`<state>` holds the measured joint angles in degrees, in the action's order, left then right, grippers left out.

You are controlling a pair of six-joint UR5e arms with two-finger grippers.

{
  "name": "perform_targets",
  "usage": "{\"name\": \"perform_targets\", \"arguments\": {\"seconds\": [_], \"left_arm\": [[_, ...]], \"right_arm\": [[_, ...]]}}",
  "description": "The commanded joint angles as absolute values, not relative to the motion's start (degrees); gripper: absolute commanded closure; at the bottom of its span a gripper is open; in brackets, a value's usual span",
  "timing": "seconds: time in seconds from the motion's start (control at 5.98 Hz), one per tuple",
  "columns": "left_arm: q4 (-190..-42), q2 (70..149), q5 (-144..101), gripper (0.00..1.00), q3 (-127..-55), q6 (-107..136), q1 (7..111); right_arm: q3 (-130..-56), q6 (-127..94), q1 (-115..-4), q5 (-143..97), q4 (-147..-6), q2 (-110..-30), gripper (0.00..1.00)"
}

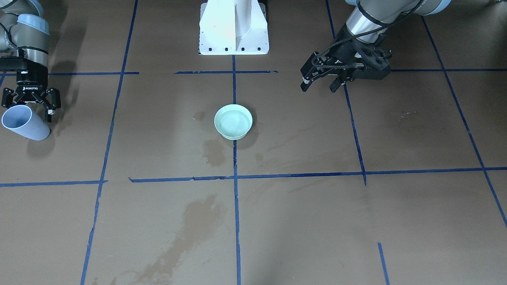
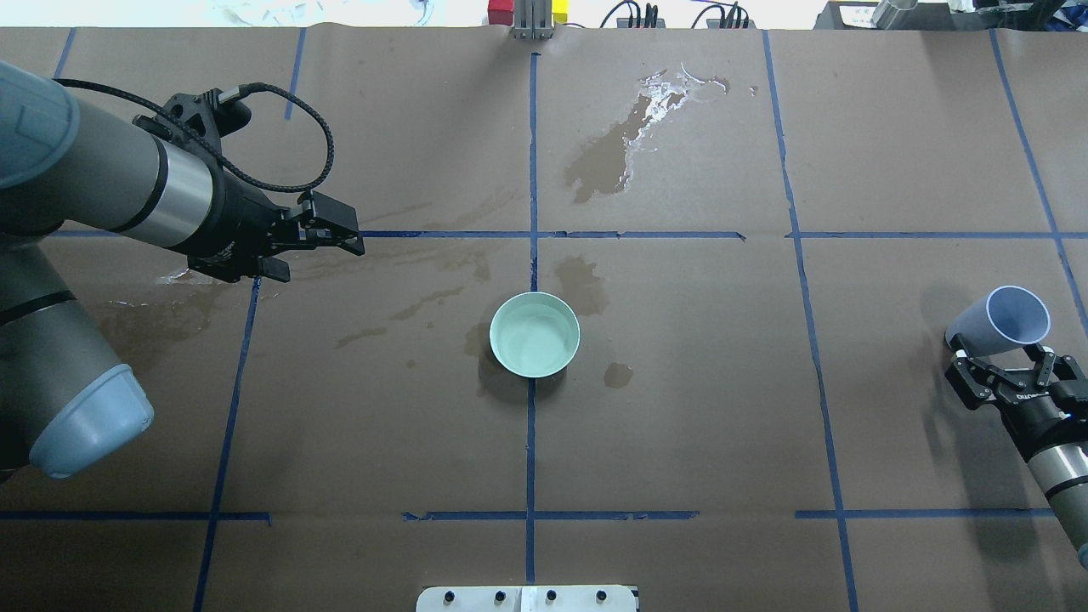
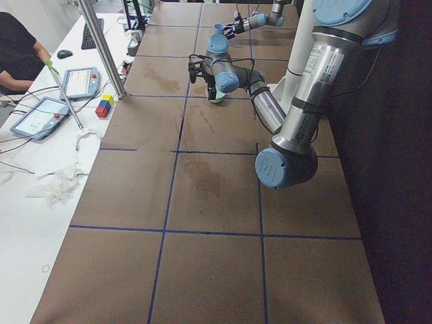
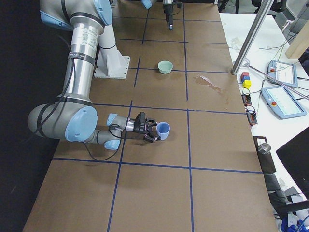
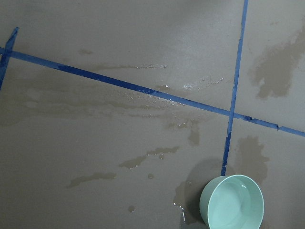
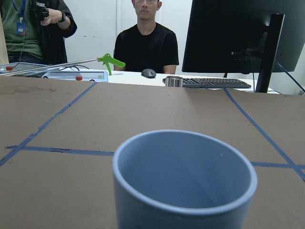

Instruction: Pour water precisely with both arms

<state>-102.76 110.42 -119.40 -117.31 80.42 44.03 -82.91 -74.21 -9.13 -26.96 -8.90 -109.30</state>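
A mint-green bowl (image 1: 233, 135) stands at the table's middle with clear water (image 1: 233, 120) in it; it also shows from overhead (image 2: 493, 336) and in the left wrist view (image 5: 202, 210). My right gripper (image 1: 27, 113) lies low and level at the table's right end, jaws spread wide. A blue-grey cup (image 1: 23, 123) stands upright on the table right at its fingertips. The cup (image 6: 183, 186) looks empty inside. My left gripper (image 1: 319, 85) is open and empty. It hovers above the table to the left of the bowl (image 2: 340, 238).
Brown paper with a blue tape grid covers the table. Wet patches (image 2: 582, 285) lie on the far side (image 2: 612, 153), around the bowl and under the left arm (image 2: 153, 306). The white pedestal (image 1: 233, 27) stands at the near edge. Operators (image 6: 147, 43) and tablets (image 4: 280, 72) are beyond the far edge.
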Motion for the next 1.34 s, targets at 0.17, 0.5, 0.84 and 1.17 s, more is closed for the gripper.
{"name": "perform_targets", "arguments": {"seconds": [0.17, 0.5, 0.84, 1.17], "left_arm": [[-102.7, 110.5, -119.3, 0.00, -117.2, 80.4, 44.0], [-102.7, 110.5, -118.9, 0.00, -117.3, 80.4, 43.9], [-102.7, 110.5, -118.8, 0.00, -117.4, 80.4, 43.9], [-102.7, 110.4, -118.5, 0.00, -117.4, 80.4, 43.9]], "right_arm": [[-83.0, -74.3, -10.5, -26.8, -8.9, -109.2, 0.01], [-83.0, -74.2, -11.4, -26.9, -8.9, -108.7, 0.01], [-83.0, -74.1, -12.2, -27.1, -9.0, -107.8, 0.01], [-83.0, -73.9, -12.9, -27.2, -9.0, -107.8, 0.01]]}}
